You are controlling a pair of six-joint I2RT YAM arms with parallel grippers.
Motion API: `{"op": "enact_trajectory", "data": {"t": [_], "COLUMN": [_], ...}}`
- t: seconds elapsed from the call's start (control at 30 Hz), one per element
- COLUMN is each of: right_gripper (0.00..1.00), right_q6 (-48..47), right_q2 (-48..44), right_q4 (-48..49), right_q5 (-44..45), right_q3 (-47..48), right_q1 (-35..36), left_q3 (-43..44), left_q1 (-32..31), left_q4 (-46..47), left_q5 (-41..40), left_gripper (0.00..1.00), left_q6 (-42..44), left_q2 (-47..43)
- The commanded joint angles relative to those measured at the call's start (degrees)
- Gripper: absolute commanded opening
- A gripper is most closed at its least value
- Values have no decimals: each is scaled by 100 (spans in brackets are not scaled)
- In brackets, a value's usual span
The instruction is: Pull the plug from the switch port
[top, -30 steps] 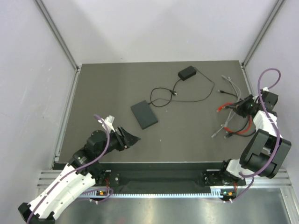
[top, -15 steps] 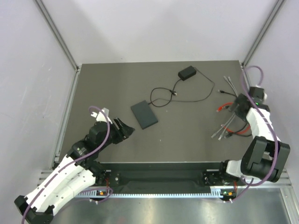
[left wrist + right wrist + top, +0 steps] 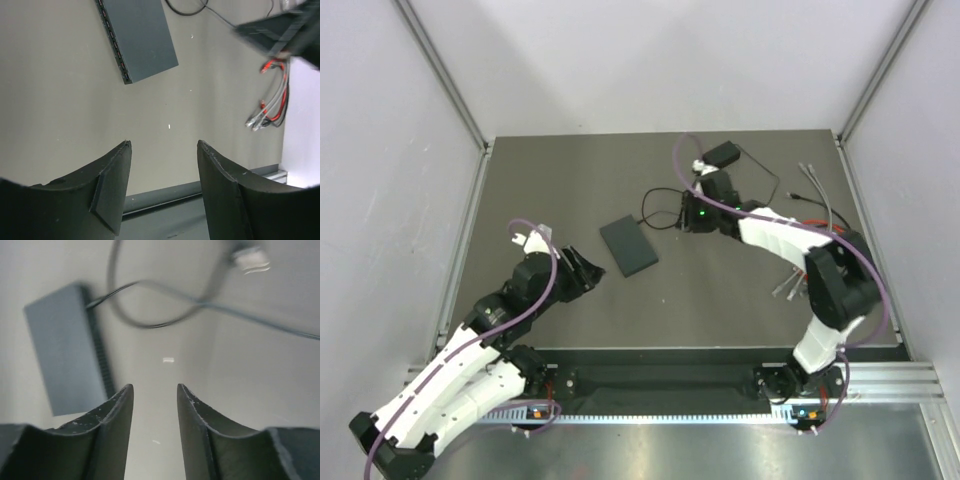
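So the right arm has swung way over from the pile of loose red and grey cables point(image 3: 272, 102) on the right side of the dark table point(image 3: 540, 190). The right gripper point(image 3: 690, 218) is now hanging over the looped thin black cord point(image 3: 147, 326), close to the flat matte-black rectangular switch box point(image 3: 629, 246). The left arm has barely shifted.

Where things are sitting: the switch is lying flat mid-table, between the two arms. The cord is running into its far corner, where I'm guessing the plug point(image 3: 91, 303) is still seated. That wrist view is pretty smeared, so I'm not swearing to it. The small black power brick point(image 3: 720, 156) is lying behind the right arm.

Jaws: the right gripper's fingers are standing partly apart with only bare table showing between them, so it's gripping nothing. The left gripper point(image 3: 162, 145) is spread wide and empty too, pointing at the switch's socket edge from a little way off.

My read is that the right arm is lining up to go for the plug, and the actual pull isn't happening yet. The left looks placed to pin the switch down.
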Motion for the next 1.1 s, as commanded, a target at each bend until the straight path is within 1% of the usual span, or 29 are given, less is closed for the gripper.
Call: {"op": "enact_trajectory", "data": {"t": [0.0,0.1,0.17,0.23,0.3,0.37,0.47,0.7,0.83,0.87,0.93,1.07], "right_gripper": [38,35,35,40,48,53,53,48,42,38,36,35], "right_q6": [381,548,635,811,908,952,987,742,698,706,741,768], "right_q2": [512,943,1118,1233,1399,1601,1900,2183,2236,2157,2060,1832], "right_q4": [880,1109,1590,1899,2188,2225,2304,2225,2138,2181,2304,2340], "right_q5": [-722,-1065,-1276,-1645,-1917,-2128,-2445,-2463,-2516,-2516,-2551,-2578], "right_q3": [443,593,559,489,479,558,725,892,814,744,498,269], "right_q1": [288,411,455,464,464,482,534,763,903,991,1123,1728], "left_q3": [81,19,-16,-42,-51,-69,-78,-51,36,89,124,387], "left_q1": [-3,-3,-3,-12,-3,-3,-3,-3,-3,-3,-3,-3], "left_q4": [-146,-295,-366,-410,-462,-506,-559,-454,-533,-568,-612,-717], "left_q5": [-127,-171,-197,-215,-206,-223,-197,5,-4,-13,-109,-285], "left_gripper": [60,59,59,59,59,59,59,60,60,60,60,61], "left_q6": [-155,-261,-314,-349,-358,-375,-428,-463,-446,-446,-446,-419], "left_q2": [-236,-377,-456,-535,-588,-632,-737,-887,-817,-799,-782,-519]}}
